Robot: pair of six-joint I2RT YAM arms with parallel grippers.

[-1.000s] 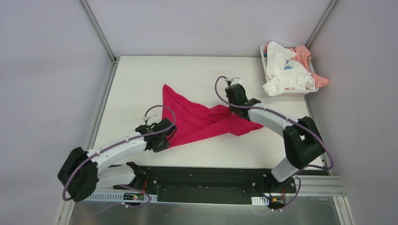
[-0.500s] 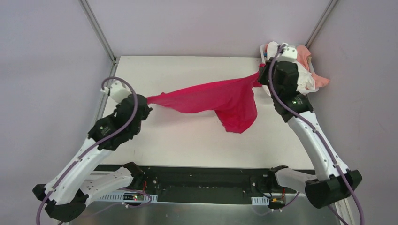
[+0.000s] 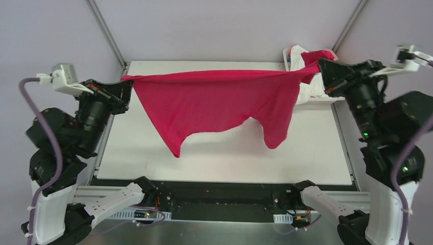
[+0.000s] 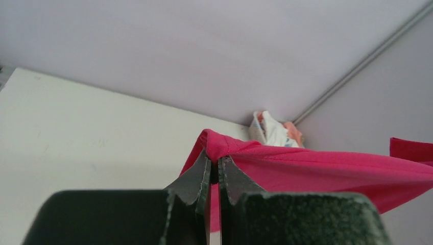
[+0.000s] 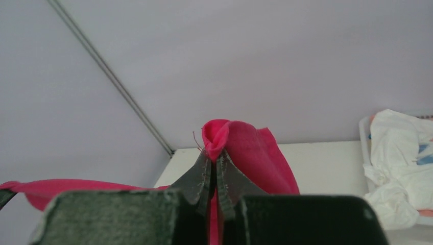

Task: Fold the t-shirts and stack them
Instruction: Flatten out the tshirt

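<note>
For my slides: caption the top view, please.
Left fingers and right fingers hold a red shirt stretched above the table.

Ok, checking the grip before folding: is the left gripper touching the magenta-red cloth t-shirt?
Touching. The left wrist view shows the left gripper shut on a bunched corner of the magenta-red cloth t-shirt, no gap.

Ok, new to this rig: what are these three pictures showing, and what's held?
Two robot arms stand at the near edge of a white table. The wide picture comes from a fixed camera above and behind them; the other two come from a camera on each wrist. The left arm's fingers and the right arm's fingers are each shut on an edge of a plain magenta-red t-shirt, stretched in the air between them. At the far right corner, a white plastic basket holds crumpled white and peach cloth.
</note>
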